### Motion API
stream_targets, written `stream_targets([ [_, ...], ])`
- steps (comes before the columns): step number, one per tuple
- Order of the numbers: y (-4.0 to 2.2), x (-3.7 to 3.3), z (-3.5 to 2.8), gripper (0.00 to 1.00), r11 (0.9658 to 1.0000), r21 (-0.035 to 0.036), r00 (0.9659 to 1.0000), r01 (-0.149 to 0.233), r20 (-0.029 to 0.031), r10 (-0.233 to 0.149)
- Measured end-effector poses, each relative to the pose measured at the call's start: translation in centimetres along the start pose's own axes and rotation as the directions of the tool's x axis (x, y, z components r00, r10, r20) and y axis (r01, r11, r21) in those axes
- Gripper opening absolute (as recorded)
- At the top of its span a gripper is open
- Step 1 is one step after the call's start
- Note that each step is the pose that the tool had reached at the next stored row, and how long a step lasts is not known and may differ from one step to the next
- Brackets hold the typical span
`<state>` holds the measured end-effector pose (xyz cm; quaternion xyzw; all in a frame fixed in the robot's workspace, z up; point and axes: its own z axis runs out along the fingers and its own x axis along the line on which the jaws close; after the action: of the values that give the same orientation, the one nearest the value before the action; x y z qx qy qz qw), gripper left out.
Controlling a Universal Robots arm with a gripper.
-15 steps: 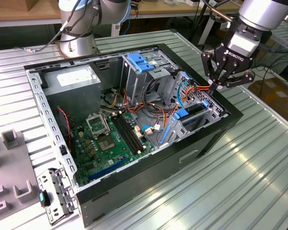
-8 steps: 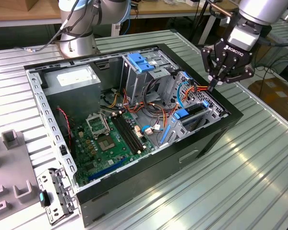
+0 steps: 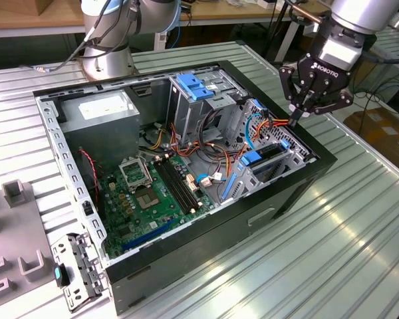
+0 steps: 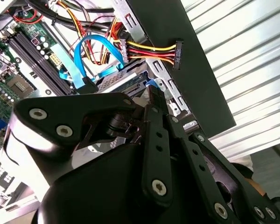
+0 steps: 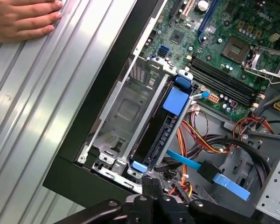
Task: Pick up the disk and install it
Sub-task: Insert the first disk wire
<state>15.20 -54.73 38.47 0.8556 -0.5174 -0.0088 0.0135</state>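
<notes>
The disk (image 5: pixel 156 135) sits edge-on in the silver drive cage (image 5: pixel 123 109) at the corner of the open computer case; its dark body runs between blue plastic rail ends (image 5: pixel 176 100). In the exterior view the disk (image 3: pixel 271 150) lies in the cage at the case's right end. My gripper (image 3: pixel 296 119) hangs just above that cage, its fingers drawn together to a point. In the first wrist view my gripper (image 5: pixel 148 183) is shut with nothing between its fingers, its tips right by the disk's near blue end (image 5: pixel 139 166). The second wrist view has the shut fingers (image 4: pixel 155 100) over the cage.
The black case (image 3: pixel 299 183) holds a green motherboard (image 3: pixel 149 193), a grey power supply box (image 3: pixel 103 109), a blue bay latch (image 3: pixel 196 86) and loose coloured cables (image 4: pixel 144 49). A person's hand (image 5: pixel 23 18) rests on the ribbed table. Grey fixtures (image 3: pixel 16 193) and a metal bracket (image 3: pixel 76 266) lie at the exterior view's left.
</notes>
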Motion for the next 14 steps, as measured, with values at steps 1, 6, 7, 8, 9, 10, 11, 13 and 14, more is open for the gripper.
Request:
stream_targets([
  [1,-0.03,0.01,0.0,0.11,1.0,0.0002,1.0,0.002,-0.0002,-0.002],
  [6,-0.7,0.22,-0.03,0.11,1.0,0.0003,1.0,0.003,-0.0004,-0.003],
  [7,-0.88,0.22,-0.04,0.11,1.0,0.0003,1.0,0.004,-0.0004,-0.004],
  [8,-1.12,0.22,-0.04,0.11,1.0,0.0003,1.0,0.005,-0.0004,-0.005],
  [9,-1.33,0.21,-0.05,0.11,1.0,0.0003,1.0,0.006,-0.0005,-0.006],
  [10,-1.58,0.21,-0.05,0.11,1.0,0.0002,1.0,0.008,-0.0006,-0.008],
  [11,-1.73,0.2,-0.06,0.11,1.0,0.0002,1.0,0.009,-0.0007,-0.009],
  [13,-2.32,0.14,-0.07,0.11,0.9999,0.0002,0.9999,0.014,-0.0009,-0.014],
  [14,-2.5,0.11,-0.07,0.11,0.9999,0.0001,0.9999,0.017,-0.0012,-0.017],
])
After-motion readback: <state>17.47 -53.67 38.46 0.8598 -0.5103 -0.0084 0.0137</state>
